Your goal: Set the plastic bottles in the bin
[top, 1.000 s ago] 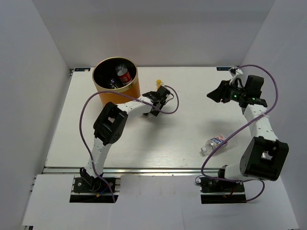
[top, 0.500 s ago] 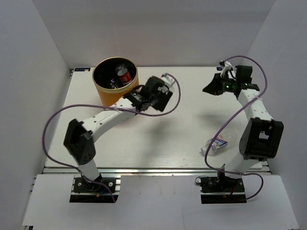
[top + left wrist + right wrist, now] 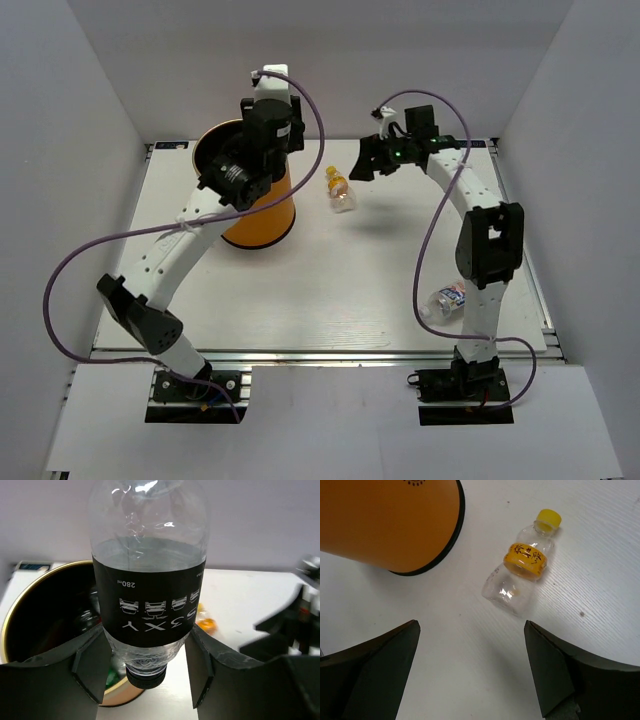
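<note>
My left gripper (image 3: 277, 124) is raised over the orange bin (image 3: 265, 215) and is shut on a black-labelled clear bottle (image 3: 150, 605), held cap down. The bin's dark opening (image 3: 50, 610) lies behind and left of the bottle. My right gripper (image 3: 365, 165) is open and empty (image 3: 470, 630), hovering over the table just short of a lying clear bottle with a yellow cap and orange label (image 3: 522, 575), which also shows in the top view (image 3: 342, 190). A blue-labelled bottle (image 3: 445, 300) lies at the right front. The bin's contents are hidden by my left arm.
The bin's wall and black base (image 3: 390, 520) stand close to the left of the yellow-capped bottle. White walls enclose the table on three sides. The right arm's purple cable (image 3: 430, 240) hangs over the table's right half.
My left arm has lifted the black-labelled bottle from the table's middle up over the bin. My right arm has swung left from the far right corner to the yellow-capped bottle.
</note>
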